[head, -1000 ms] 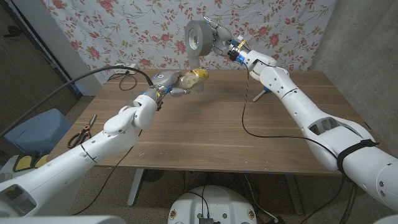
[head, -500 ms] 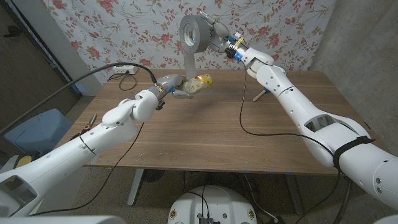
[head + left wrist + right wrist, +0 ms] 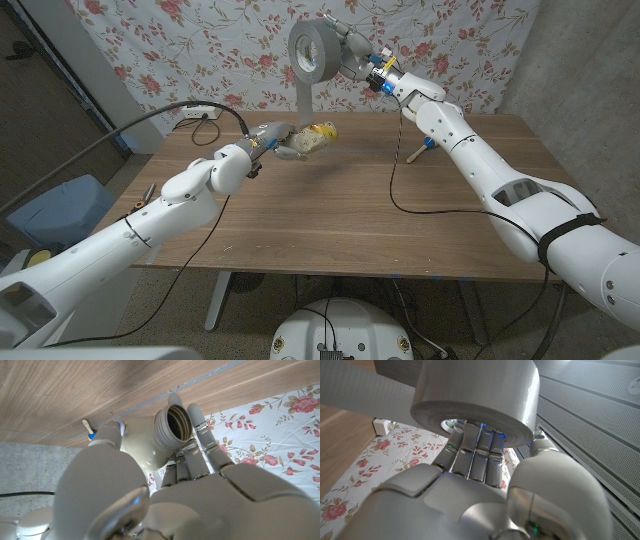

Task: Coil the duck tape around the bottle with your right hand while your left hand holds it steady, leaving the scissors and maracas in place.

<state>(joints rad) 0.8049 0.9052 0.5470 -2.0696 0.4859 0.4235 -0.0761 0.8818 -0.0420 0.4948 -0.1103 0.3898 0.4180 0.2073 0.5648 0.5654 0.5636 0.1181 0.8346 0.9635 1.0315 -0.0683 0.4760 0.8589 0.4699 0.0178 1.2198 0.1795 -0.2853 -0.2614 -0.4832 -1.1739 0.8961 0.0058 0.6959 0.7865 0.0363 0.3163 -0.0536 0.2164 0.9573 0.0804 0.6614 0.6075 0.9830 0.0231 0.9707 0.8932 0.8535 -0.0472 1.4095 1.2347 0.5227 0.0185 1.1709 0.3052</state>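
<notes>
The duct tape roll (image 3: 313, 50) is held high above the table's far edge by the right hand (image 3: 352, 56), whose fingers reach through its core, and a grey strip (image 3: 304, 103) runs down from it to the bottle (image 3: 308, 139). The left hand (image 3: 272, 139) grips that bottle lying sideways in the air above the wooden table (image 3: 350, 210). To coil well, I would keep the strip taut and carry the roll round the bottle in an even orbit while the left hand stays firm. The left wrist view shows the bottle's open, capless mouth (image 3: 175, 422), and a maraca (image 3: 88, 430) on the table; the right wrist view shows fingers (image 3: 475, 457) threaded into the roll.
</notes>
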